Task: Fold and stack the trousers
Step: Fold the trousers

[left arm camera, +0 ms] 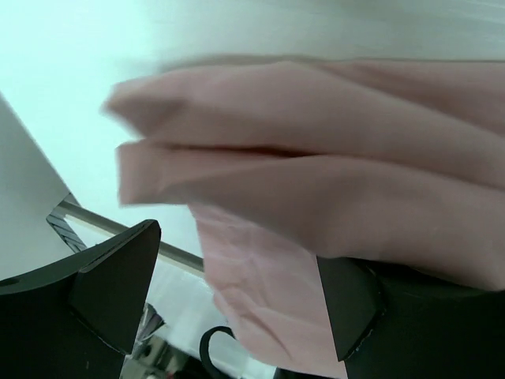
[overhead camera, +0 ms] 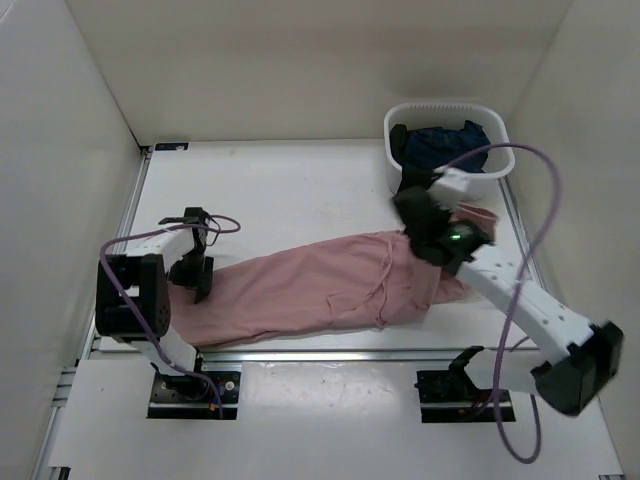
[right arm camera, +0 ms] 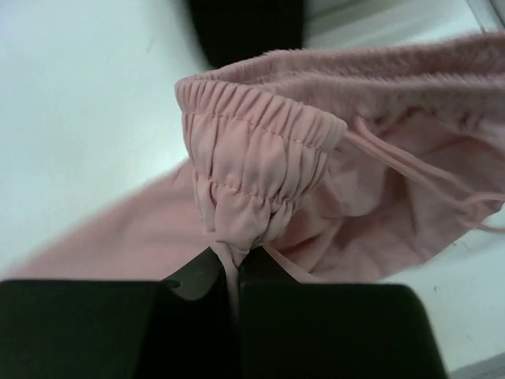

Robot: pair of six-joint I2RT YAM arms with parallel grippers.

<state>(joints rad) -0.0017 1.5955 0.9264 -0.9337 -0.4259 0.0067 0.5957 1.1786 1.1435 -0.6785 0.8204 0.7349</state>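
Observation:
The dusty-pink trousers [overhead camera: 320, 285] lie stretched across the table, leg ends at the left and waistband at the right. My right gripper [overhead camera: 432, 228] is shut on the gathered elastic waistband [right arm camera: 252, 158] and holds it raised off the table; the fabric is pinched between the closed jaws [right arm camera: 234, 268]. A thin drawstring [right arm camera: 410, 174] trails from the waistband. My left gripper [overhead camera: 197, 277] is at the leg ends. In the left wrist view its fingers [left arm camera: 118, 276] stand wide apart, with the pink leg hems [left arm camera: 260, 284] lying between them and not clamped.
A white basket [overhead camera: 495, 172] stands at the back right and holds a dark navy garment [overhead camera: 445, 145] and a black cloth [overhead camera: 400, 140]. A metal rail [overhead camera: 300, 352] runs along the table's front edge. White walls close in the left, right and back.

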